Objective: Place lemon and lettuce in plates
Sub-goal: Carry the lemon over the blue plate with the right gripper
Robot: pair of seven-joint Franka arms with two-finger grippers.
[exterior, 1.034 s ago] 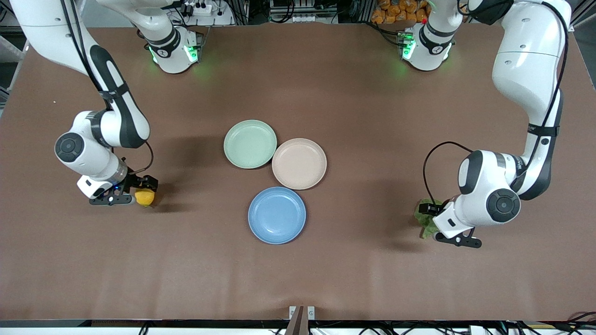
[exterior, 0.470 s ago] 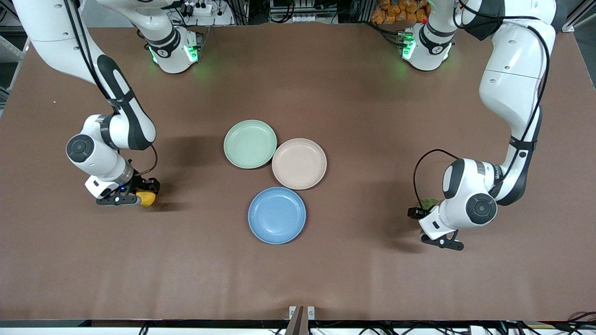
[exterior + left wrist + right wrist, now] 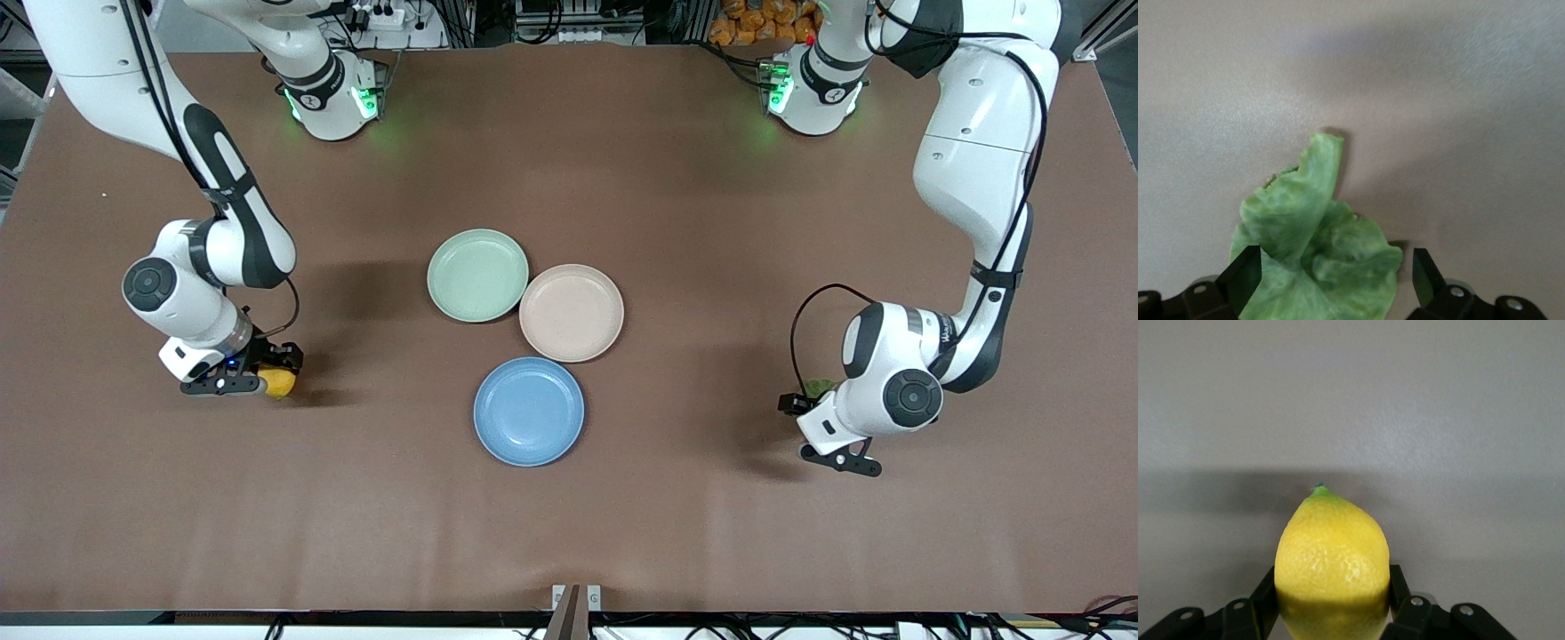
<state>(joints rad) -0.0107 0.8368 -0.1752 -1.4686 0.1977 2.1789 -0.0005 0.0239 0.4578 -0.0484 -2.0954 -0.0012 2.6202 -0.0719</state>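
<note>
The lemon (image 3: 281, 383) sits toward the right arm's end of the table, and my right gripper (image 3: 269, 374) is shut on it. In the right wrist view the fingers press both sides of the lemon (image 3: 1331, 547) in the gripper (image 3: 1331, 597). The lettuce (image 3: 818, 388) lies toward the left arm's end and is mostly hidden under my left gripper (image 3: 811, 404). In the left wrist view the gripper (image 3: 1335, 273) is open, with the leaf (image 3: 1318, 227) between the fingers. The sky-blue plate (image 3: 529, 412) and the beige-pink plate (image 3: 572, 313) are empty at mid-table.
A mint-green plate (image 3: 477, 275) touches the beige-pink plate, farther from the front camera. The brown table (image 3: 569, 160) stretches between the plates and both grippers. Both arm bases stand along the table's edge farthest from the front camera.
The left arm has swung toward the plates and come down over the lettuce, hiding most of it. The right wrist has shifted slightly at the lemon.
</note>
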